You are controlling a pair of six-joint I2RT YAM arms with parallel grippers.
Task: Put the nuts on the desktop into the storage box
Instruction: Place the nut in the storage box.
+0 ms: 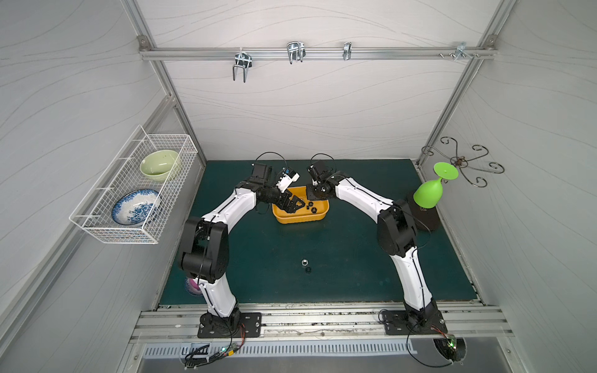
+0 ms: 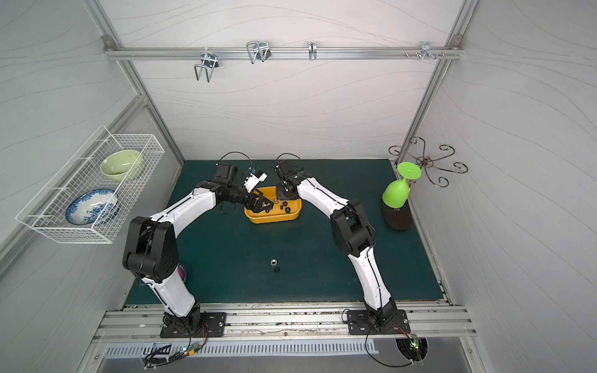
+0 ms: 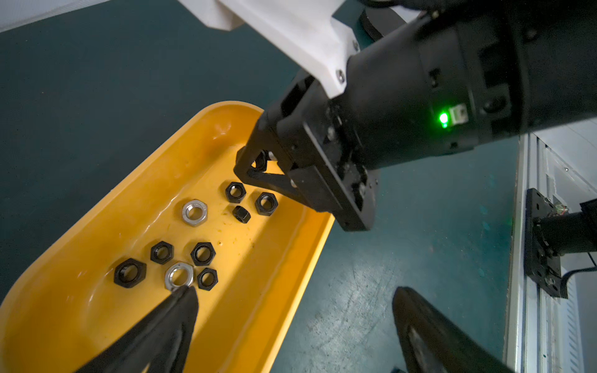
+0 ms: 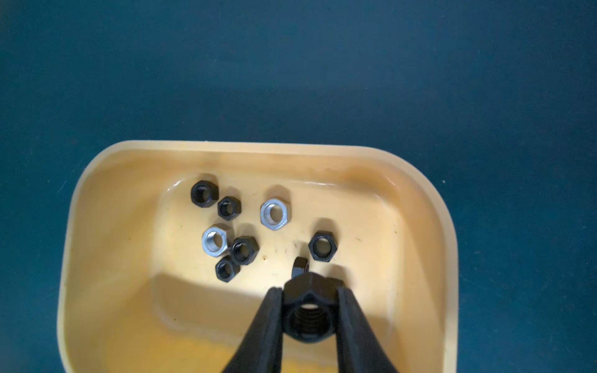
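The yellow storage box sits at the back middle of the dark teal desktop. Several nuts lie inside it, mostly black, with two silver ones. My right gripper hangs over the box's floor, shut on a black nut; the left wrist view shows the same nut between its fingers. My left gripper is open and empty, straddling the box's wall, one fingertip beside a silver nut. A silver nut and a black nut lie on the desktop nearer the front.
A white wire basket with two bowls hangs on the left wall. An upturned green goblet rests on a black block at the right, under a metal hook rack. Aluminium rails edge the front.
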